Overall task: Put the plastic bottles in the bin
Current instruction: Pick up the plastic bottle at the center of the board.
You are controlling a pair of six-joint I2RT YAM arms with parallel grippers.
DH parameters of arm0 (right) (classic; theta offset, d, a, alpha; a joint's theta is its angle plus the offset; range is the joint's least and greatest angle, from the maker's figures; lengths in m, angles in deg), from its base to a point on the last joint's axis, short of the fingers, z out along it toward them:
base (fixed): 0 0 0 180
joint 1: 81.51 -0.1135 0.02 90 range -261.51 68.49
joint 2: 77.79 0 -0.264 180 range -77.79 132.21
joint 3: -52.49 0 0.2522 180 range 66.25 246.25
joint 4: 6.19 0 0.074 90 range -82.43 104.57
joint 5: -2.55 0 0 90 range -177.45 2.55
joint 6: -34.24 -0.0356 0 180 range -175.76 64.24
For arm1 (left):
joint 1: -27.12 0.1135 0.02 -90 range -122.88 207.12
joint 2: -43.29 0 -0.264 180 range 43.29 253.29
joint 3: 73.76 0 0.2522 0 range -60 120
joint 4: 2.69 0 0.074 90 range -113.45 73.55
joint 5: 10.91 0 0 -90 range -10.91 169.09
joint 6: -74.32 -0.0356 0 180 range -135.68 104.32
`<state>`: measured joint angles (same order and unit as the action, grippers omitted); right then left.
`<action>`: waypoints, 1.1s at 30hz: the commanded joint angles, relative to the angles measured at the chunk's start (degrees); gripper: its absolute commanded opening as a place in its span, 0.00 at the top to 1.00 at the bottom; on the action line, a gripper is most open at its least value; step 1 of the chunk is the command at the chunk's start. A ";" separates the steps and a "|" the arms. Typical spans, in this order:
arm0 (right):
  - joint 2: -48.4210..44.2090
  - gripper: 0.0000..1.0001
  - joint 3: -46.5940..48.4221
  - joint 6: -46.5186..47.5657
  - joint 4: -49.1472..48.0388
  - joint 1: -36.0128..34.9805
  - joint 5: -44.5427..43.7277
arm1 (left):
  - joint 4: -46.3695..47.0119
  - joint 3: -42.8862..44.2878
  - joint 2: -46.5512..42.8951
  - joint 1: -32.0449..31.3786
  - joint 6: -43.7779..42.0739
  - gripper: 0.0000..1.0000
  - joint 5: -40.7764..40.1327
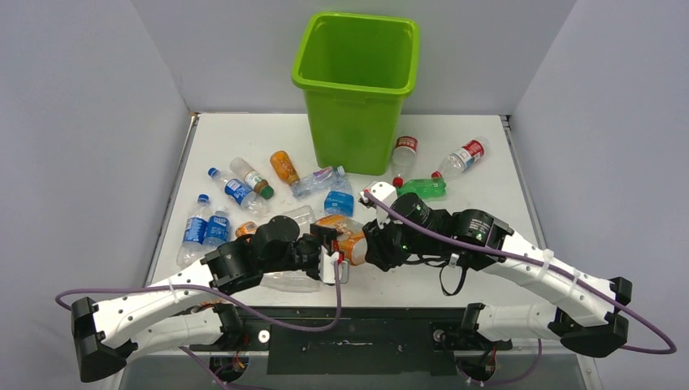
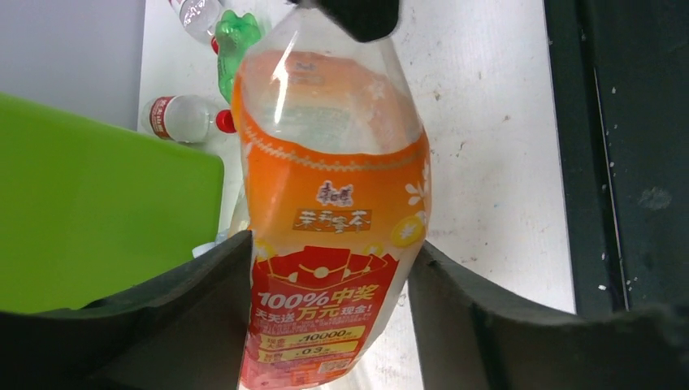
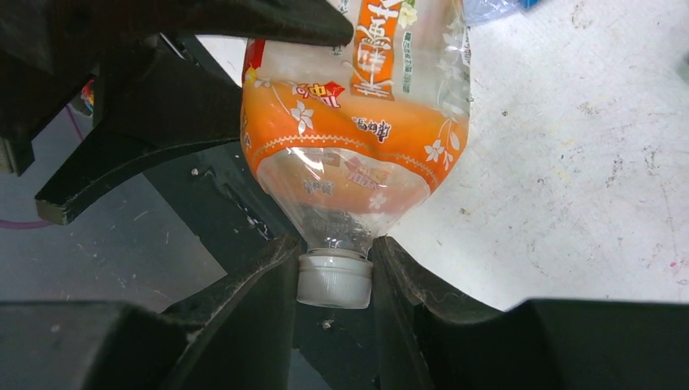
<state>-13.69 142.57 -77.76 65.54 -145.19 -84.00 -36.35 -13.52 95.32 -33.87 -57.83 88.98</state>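
We hold the clear, orange-labelled plastic bottle (image 1: 348,237) crosswise over the white table's (image 1: 487,211) near edge, well short of the tall lime-green bin (image 1: 355,85). Our right gripper (image 3: 333,272) pinches its white cap (image 3: 335,284), and our left gripper (image 2: 329,280) clasps its labelled body.

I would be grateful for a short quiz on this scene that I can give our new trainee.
1. Multiple choice: which part of the orange-labelled bottle does the right tool clamp? A) the white cap B) the label C) the base
2. True or false: the green bottle lies inside the bin.
3. Short answer: which tools are on the orange-labelled bottle?

Key
1. A.
2. False: it lies on the table, beside the bin.
3. Both: the left tool flanks the body, and the right tool is at the cap.
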 commanded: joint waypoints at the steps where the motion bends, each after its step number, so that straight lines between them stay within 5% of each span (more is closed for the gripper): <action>1: 1.23 0.95 3.98 0.53 -4.19 -0.65 4.47 | 7.67 0.00 -1.55 0.00 1.53 0.49 1.67; 2: 1.23 0.91 4.36 0.76 -4.65 -0.66 4.67 | 8.17 -0.29 -1.85 -0.03 1.85 0.54 1.79; 3: 0.97 0.75 4.71 0.89 -5.31 -0.70 4.84 | 8.60 -0.53 -2.17 -0.08 2.18 0.57 1.95; 5: -0.22 0.29 5.18 1.03 -7.09 -0.81 3.67 | 9.91 -0.92 -3.17 -0.11 3.17 0.58 2.22; 6: -1.47 0.15 5.24 1.06 -8.01 -0.83 2.44 | 10.83 -1.13 -3.89 -0.05 4.09 0.59 2.48; 8: -4.32 0.03 4.71 1.70 -10.85 -0.91 -0.78 | 13.19 -1.72 -5.44 -0.01 6.44 0.60 3.44; 14: -22.19 0.09 -10.79 0.92 -31.33 -0.92 -12.61 | 23.15 -1.64 -8.12 1.34 20.94 0.61 1.85; 20: -39.29 0.10 -32.60 -2.27 -54.74 -0.91 -12.94 | 27.41 3.11 -9.75 4.61 36.16 0.60 5.43; 26: -38.80 0.10 -32.75 -1.34 -52.24 -0.92 -9.02 | 41.07 0.60 -13.60 8.74 53.08 0.63 6.99; 33: -35.43 0.10 -35.71 -4.15 -62.21 -0.92 0.65 | 56.82 -4.52 -11.91 10.05 74.86 0.66 9.41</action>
<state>-51.04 108.84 -79.66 13.46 -145.82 -89.84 7.15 -15.93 81.66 -24.45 0.83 95.65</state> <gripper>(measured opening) 0.897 0.505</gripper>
